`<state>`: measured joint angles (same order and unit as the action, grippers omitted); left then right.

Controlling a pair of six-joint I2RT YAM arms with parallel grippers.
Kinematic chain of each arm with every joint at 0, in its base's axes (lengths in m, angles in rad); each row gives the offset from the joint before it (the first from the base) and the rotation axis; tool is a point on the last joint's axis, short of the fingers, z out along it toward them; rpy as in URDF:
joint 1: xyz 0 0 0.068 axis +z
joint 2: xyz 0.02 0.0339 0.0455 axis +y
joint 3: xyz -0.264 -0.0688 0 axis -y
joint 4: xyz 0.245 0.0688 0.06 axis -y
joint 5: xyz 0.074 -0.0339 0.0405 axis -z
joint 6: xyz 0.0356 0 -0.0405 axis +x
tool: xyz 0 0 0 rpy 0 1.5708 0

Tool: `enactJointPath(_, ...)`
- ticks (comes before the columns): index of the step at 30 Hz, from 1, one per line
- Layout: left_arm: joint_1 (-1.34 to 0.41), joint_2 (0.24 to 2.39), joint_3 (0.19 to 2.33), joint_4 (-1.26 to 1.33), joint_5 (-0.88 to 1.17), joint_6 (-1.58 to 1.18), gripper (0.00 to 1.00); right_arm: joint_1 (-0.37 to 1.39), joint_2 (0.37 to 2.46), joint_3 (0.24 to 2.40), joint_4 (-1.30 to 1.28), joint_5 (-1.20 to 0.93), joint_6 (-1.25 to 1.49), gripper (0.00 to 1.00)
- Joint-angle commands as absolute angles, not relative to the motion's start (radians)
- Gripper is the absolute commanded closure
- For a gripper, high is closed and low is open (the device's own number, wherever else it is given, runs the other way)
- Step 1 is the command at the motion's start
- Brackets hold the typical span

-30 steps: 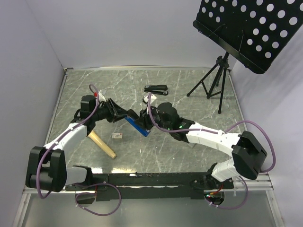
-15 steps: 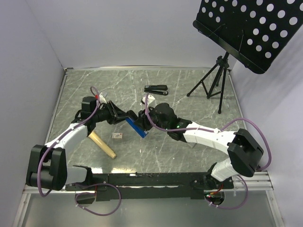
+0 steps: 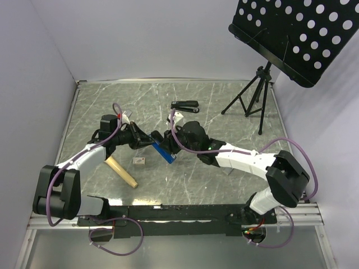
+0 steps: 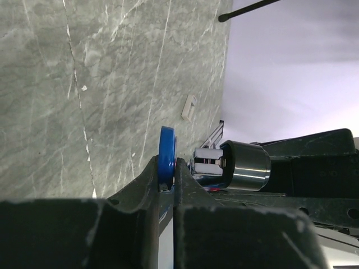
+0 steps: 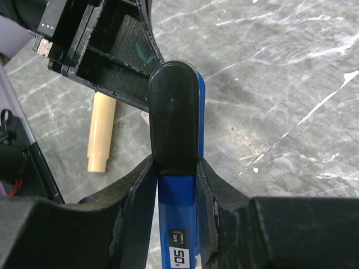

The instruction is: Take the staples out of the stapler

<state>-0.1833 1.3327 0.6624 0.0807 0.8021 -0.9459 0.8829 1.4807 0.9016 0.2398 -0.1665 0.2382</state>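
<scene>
The blue stapler (image 3: 164, 150) was held tilted off the worktop (image 3: 224, 179), over its middle and a little toward the left edge, and was gripped from both ends at once. The right gripper (image 5: 175, 171) was seen clamped across the black and blue body, one finger pressed to each side. The left gripper (image 4: 167, 172) was drawn almost completely together, with only the thin rounded blue end pinched between its tips. No staples could be made out, and it could not be told whether the top had been parted from the base. The greatest risk was judged to lie in that shallow left-hand bite: if the blue top were pulled up or back to expose the rail, the smooth edge could be lost and the top could snap shut. Were the two arms drawn apart unevenly, the body could be twisted out of the right-hand clamp and dropped onto the worktop. A spring-loaded rail, if released abruptly, could send staples scattering toward the wooden peg (image 3: 122, 172) and the small block (image 3: 139, 161) nearer the front edge. The black stapler (image 3: 185, 105) toward the far edge was left untouched.
</scene>
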Motion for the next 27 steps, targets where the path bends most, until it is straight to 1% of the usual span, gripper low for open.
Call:
enactJointPath(1, -0.190, 1.339, 0.709, 0.092, 0.804, -0.933, 0.99, 0.893, 1.491, 1.009, 0.282, -0.307, 0.212, 0.94)
enactJointPath(2, -0.190, 1.338, 0.710, 0.092, 0.802, -0.928, 0.99, 0.893, 1.493, 1.028, 0.269, -0.298, 0.219, 0.77)
enactJointPath(3, -0.190, 1.344, 0.716, 0.083, 0.802, -0.922, 0.99, 0.887, 1.490, 1.034, 0.244, -0.272, 0.236, 0.66)
enactJointPath(4, -0.192, 1.347, 0.719, 0.077, 0.802, -0.916, 0.99, 0.879, 1.486, 1.051, 0.233, -0.282, 0.268, 0.49)
enactJointPath(7, -0.192, 1.351, 0.726, 0.060, 0.811, -0.884, 0.99, 0.845, 1.485, 1.109, 0.161, -0.344, 0.296, 0.32)
enactJointPath(10, -0.198, 1.345, 0.729, 0.043, 0.799, -0.856, 0.99, 0.838, 1.500, 1.170, 0.076, -0.347, 0.258, 0.27)
enactJointPath(16, -0.212, 1.324, 0.736, 0.043, 0.811, -0.844, 0.99, 0.834, 1.583, 1.291, -0.057, -0.344, 0.222, 0.27)
enactJointPath(18, -0.213, 1.319, 0.742, 0.034, 0.811, -0.838, 0.99, 0.833, 1.595, 1.305, -0.061, -0.348, 0.222, 0.28)
enactJointPath(20, -0.213, 1.321, 0.738, 0.047, 0.828, -0.850, 0.99, 0.834, 1.611, 1.305, -0.051, -0.347, 0.222, 0.34)
enactJointPath(22, -0.213, 1.313, 0.732, 0.061, 0.836, -0.868, 0.99, 0.834, 1.624, 1.310, -0.054, -0.341, 0.221, 0.36)
enactJointPath(27, -0.213, 1.302, 0.741, 0.045, 0.844, -0.861, 0.99, 0.836, 1.652, 1.325, -0.084, -0.327, 0.215, 0.34)
